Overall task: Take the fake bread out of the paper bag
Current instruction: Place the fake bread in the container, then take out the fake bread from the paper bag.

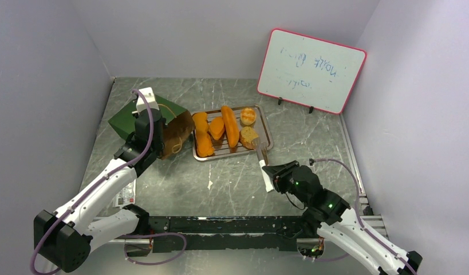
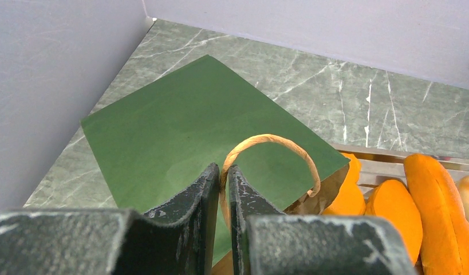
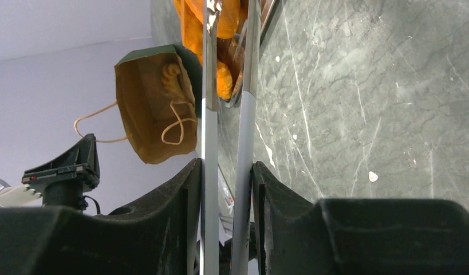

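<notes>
Left arm: stretched forward from its base at the near left corner, elbow low over the table, wrist nearly level above the paper bag (image 2: 180, 126).
Left gripper (image 2: 224, 169): fingers pinched together on the bag's tan cord handle (image 2: 278, 140), which arches up out of them.
Paper bag: lying on its side at the back left of the table, green face up, brown mouth turned toward the tray (image 1: 268, 132) and just beside its left edge.
Bread (image 1: 229, 126): one piece still inside the bag, the rest on the tray; long loaves side by side, a round bun at the far right corner, another piece at the near right corner.
Right arm: folded low at the near right, forearm angled toward the middle, wrist aimed at the tray's near right corner.
Right gripper (image 3: 224, 172): clamped on metal tongs (image 3: 209, 114), both blades between its fingers.
Tongs: tips at the tray's near right corner; contact with the bread cannot be told.
Whiteboard (image 1: 311, 71): propped at the back right, well apart from the tray.
</notes>
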Robot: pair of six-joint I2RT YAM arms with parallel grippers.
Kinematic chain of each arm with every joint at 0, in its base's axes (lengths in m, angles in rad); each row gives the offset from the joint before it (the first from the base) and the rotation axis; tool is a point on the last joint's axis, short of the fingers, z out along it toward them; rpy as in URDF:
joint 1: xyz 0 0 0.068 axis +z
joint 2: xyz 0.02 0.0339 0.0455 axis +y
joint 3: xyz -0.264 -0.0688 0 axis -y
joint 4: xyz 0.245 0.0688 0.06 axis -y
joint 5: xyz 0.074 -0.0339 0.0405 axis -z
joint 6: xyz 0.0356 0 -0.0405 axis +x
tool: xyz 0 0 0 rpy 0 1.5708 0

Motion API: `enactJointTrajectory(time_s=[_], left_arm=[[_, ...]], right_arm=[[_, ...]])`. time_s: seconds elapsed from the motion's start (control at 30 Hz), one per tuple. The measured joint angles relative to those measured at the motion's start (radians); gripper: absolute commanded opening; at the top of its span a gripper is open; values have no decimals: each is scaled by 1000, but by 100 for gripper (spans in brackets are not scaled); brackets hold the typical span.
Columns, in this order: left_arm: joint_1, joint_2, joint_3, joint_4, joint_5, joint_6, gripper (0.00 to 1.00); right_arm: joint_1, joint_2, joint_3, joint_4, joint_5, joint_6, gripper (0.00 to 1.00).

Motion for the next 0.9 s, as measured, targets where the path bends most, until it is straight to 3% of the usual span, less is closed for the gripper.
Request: enactJointTrajectory(time_s=[0.37,0.9], left_arm=[[0,-5,0,-8,2,0,7],[0,-23,0,-36,52,0,7]], right_arm=[[0,-1,17,-31,7,-24,32],[14,336,234,198,-99,-294,30]])
